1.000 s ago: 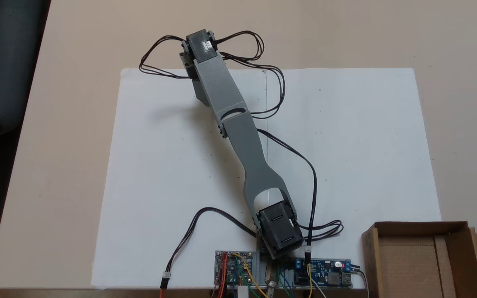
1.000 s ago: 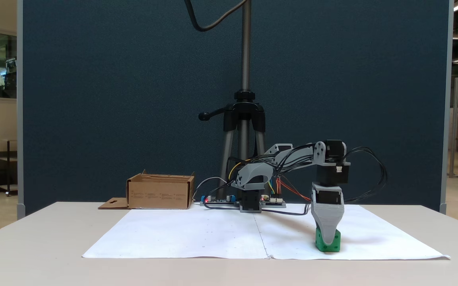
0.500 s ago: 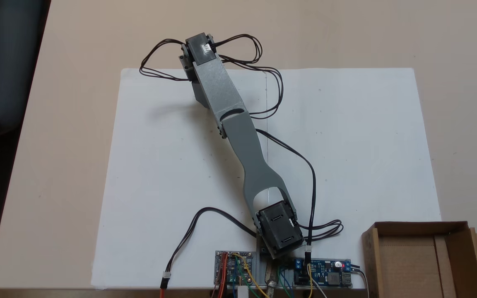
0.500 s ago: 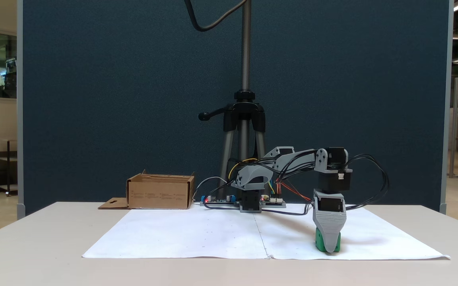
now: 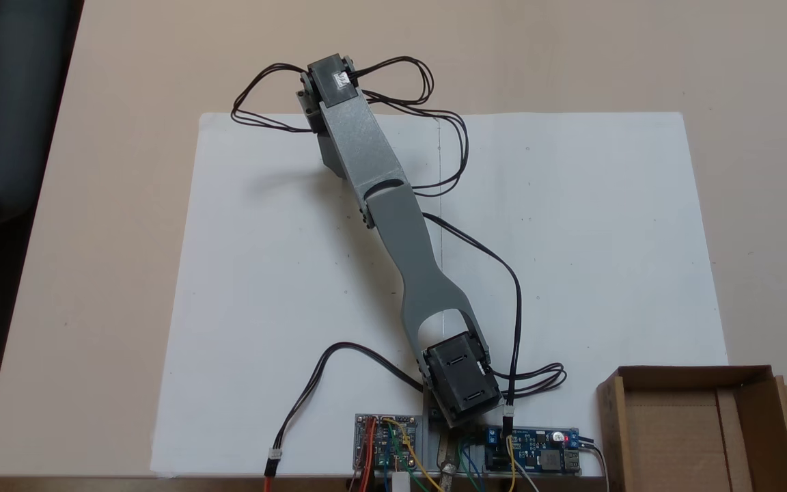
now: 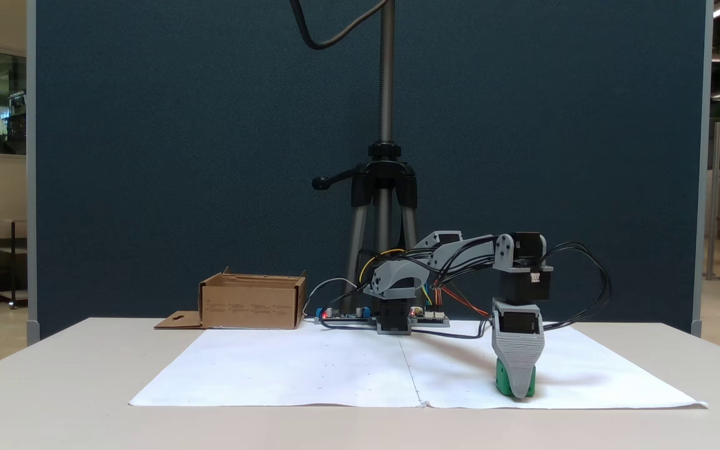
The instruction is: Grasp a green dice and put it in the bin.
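In a fixed view from the table's side, the green dice [image 6: 501,384] sits on the white paper [image 6: 310,369], right of centre. My gripper [image 6: 518,392] points straight down over it. Its grey finger [image 6: 516,359] covers most of the dice's front and reaches the paper. The jaws lie one behind the other here, so I cannot tell how far apart they are. In a fixed view from above, the wrist motor [image 5: 330,76] and forearm cover both the gripper and the dice. The bin [image 5: 691,372] is a brown cardboard box at the lower right; from the side the bin [image 6: 250,306] stands at the back left.
Circuit boards [image 5: 535,451] and the arm's base [image 5: 460,383] line the paper's near edge beside the bin. Black cables [image 5: 434,116] loop around the wrist. A tripod [image 6: 385,187] stands behind the table. Bare paper lies between the dice and the bin.
The gripper has sunk lower onto the dice, which is now largely covered by the grey finger. The wrist has dropped slightly. The dice has stayed where it was.
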